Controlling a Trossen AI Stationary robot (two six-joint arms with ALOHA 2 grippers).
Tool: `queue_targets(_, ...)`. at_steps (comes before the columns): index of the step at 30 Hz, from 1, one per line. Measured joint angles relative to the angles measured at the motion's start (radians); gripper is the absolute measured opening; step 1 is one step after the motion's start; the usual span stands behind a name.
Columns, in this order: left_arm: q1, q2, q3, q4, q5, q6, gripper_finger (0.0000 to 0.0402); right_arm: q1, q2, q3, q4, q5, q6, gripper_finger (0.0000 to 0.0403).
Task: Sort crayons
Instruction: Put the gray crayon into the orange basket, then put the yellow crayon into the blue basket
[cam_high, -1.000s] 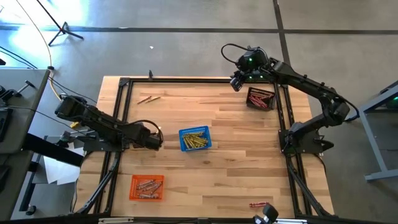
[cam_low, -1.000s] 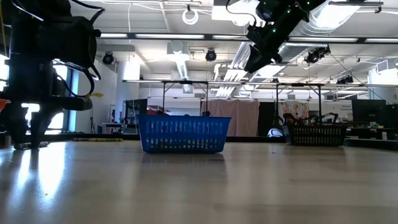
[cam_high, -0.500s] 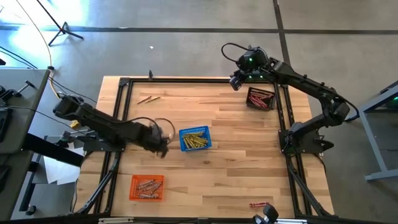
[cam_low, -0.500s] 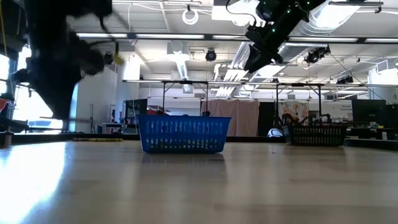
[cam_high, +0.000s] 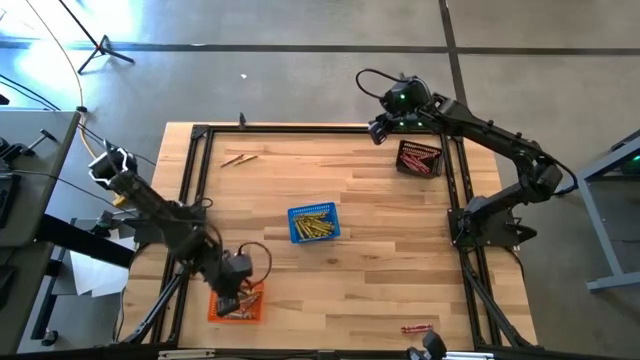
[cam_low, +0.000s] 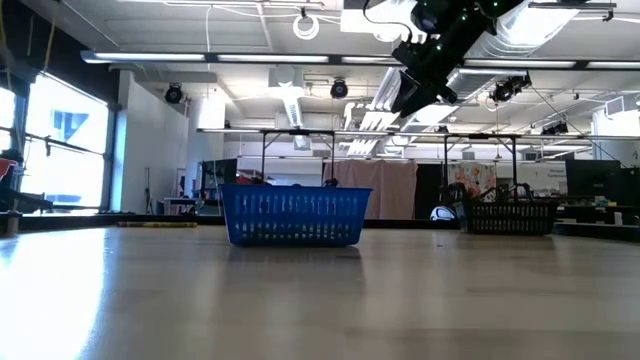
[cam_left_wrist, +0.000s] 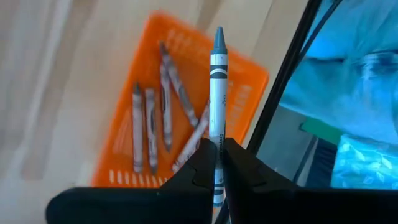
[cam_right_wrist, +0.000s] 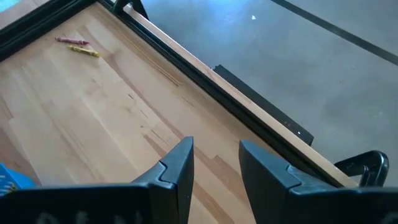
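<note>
My left gripper is shut on a tan-grey crayon above the orange basket, which holds several like crayons. In the high view it is over that basket near the table's front left. My right gripper is open and empty, held high at the far right, beside the dark basket of red crayons. The blue basket holds yellow crayons. Two loose crayons lie at the far left, and red ones at the near edge. My left gripper pinches the crayon between its two fingers, on the wrapped shaft near its back end. The crayon runs along the fingers and sticks out past their tips, point forward. It is lifted clear above the orange basket.
A black frame runs along the table's left, far and right sides. In the low view the blue basket stands mid-table, the dark basket at the right, and my right gripper hangs high above them.
My left gripper has swung from beside the blue basket's left side toward the table's near edge and now stands over the orange basket; it has left the low view. My right arm has kept still.
</note>
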Motion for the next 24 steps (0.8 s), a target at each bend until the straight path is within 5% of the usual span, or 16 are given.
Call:
queue_targets(15,-0.081,0.059,0.0,0.03,-0.053,-0.317,0.0044,0.003,0.092,0.0,0.037,-0.001,0.006,0.0112)
queue_targets(24,-0.05,0.059,0.0,0.022,-0.075,-0.362,0.0072,0.007,0.231,0.0,-0.003,-0.042,0.038,0.0112)
